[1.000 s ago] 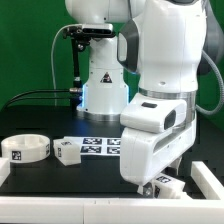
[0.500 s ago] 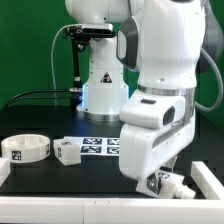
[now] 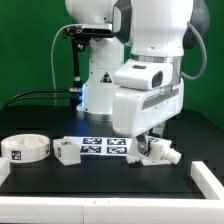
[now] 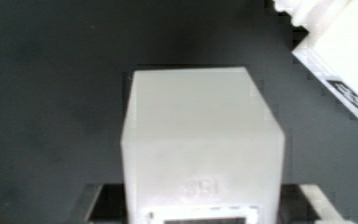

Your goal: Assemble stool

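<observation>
Gripper (image 3: 149, 150) in the exterior view hangs low over the table (image 3: 60, 175), toward that view's right, clamped on a leg (image 3: 162, 153), a chunky white block with a tag on its face (whether it touches the table I cannot tell). The seat (image 3: 25, 150) lies on the table far to that view's left, well apart from the gripper. A second leg (image 3: 68, 150) stands just beside the marker board (image 3: 100, 146), between seat and gripper. A white border rail lies at the near right edge, partly cut off.

In the wrist view the gripper (image 4: 204, 200) has its fingers (image 4: 105, 200) on either side of the leg (image 4: 201, 125), which fills the gap between them and reaches out over the dark table (image 4: 51, 80). A white tagged piece (image 4: 336, 60) shows at the frame's edge; which part it is I cannot tell.
</observation>
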